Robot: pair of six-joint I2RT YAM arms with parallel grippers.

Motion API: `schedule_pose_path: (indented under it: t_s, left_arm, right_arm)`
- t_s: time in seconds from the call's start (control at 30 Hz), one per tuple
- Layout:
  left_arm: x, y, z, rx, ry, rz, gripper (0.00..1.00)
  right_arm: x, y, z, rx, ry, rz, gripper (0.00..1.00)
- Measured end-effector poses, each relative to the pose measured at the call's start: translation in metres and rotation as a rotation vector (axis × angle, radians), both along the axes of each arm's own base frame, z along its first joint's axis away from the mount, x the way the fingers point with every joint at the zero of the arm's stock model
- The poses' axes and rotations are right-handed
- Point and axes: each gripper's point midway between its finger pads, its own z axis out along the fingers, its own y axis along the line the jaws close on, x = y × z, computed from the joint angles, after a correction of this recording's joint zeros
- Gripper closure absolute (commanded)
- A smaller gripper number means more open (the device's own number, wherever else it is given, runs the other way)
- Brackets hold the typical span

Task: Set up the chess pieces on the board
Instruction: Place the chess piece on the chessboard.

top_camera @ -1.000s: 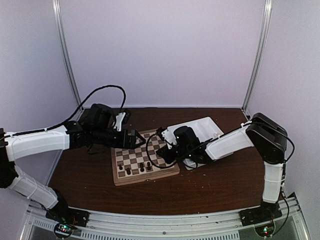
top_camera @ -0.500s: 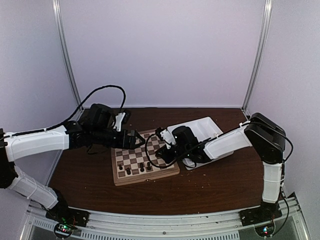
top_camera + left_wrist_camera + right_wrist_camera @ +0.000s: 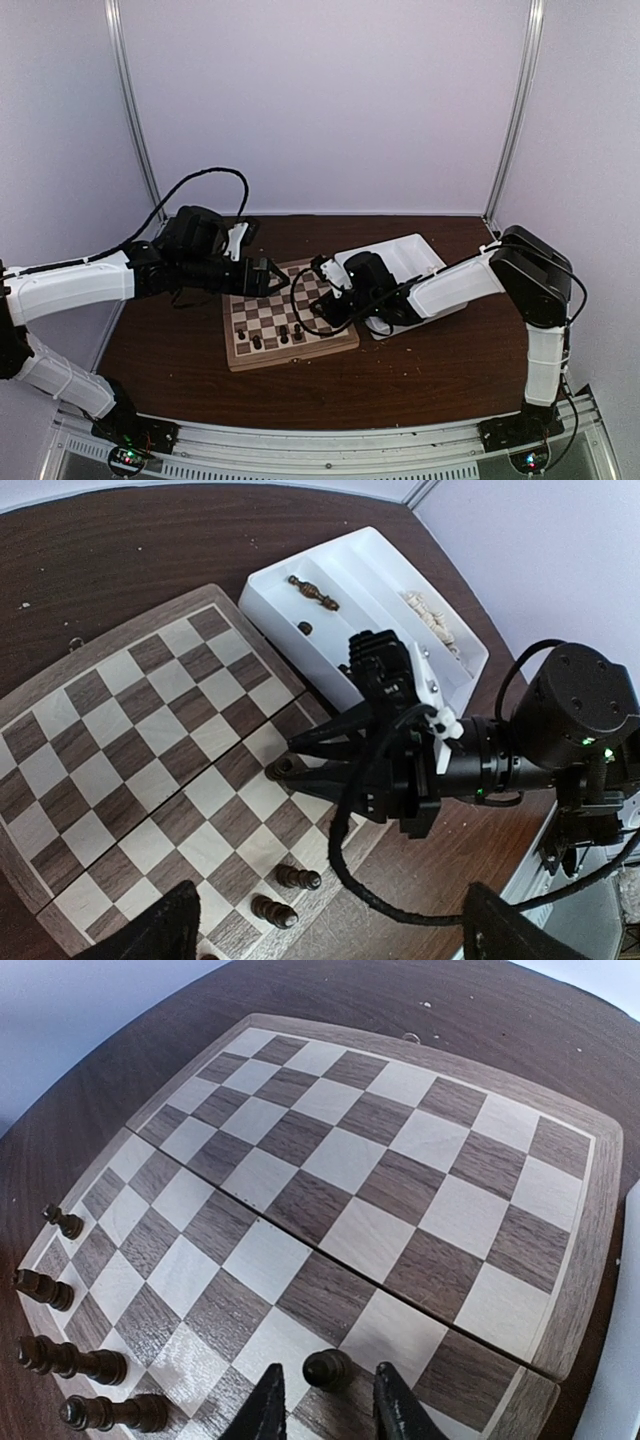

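Note:
The board (image 3: 262,318) lies mid-table; it also shows in the left wrist view (image 3: 150,730) and the right wrist view (image 3: 360,1160). Several dark chess pieces (image 3: 283,334) stand along its near edge, also seen in the right wrist view (image 3: 75,1360). My right gripper (image 3: 328,1402) is open low over the board's right side. A dark pawn (image 3: 328,1368) stands between its fingers, with a gap on each side. The left wrist view shows that pawn (image 3: 280,770) too. My left gripper (image 3: 275,278) hovers open and empty over the board's far side.
A white compartmented tray (image 3: 262,583) sits right of the board, holding a few dark pieces (image 3: 315,595) and pale pieces (image 3: 430,610). A black cable (image 3: 350,850) hangs from the right arm over the board's corner. Brown tabletop surrounds the board.
My right gripper has opened a little further over the board's right side. My left arm has hardly moved.

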Motion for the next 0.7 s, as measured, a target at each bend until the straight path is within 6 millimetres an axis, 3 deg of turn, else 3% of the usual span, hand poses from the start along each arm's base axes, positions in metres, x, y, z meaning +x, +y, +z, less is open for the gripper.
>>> schedule_pose_path:
  t_s: [0.17,0.33,0.5,0.7]
  left_arm:
    - [0.001,0.006,-0.006,0.047,-0.014,0.005,0.11]
    - [0.01,0.008,-0.017,0.129,-0.021,0.005,0.13]
    - [0.02,0.004,-0.029,0.192,-0.02,0.001,0.2]
    - [0.036,-0.008,-0.051,0.257,0.02,-0.011,0.28]
  right_arm:
    - [-0.001,-0.003,0.017,0.006,-0.011,-0.006,0.67]
    - [0.0,-0.01,0.068,0.056,-0.089,-0.028,0.67]
    - [-0.002,-0.034,0.102,0.073,-0.147,-0.083,0.66]
    - [0.012,-0.082,0.106,0.023,-0.167,-0.236,0.64]
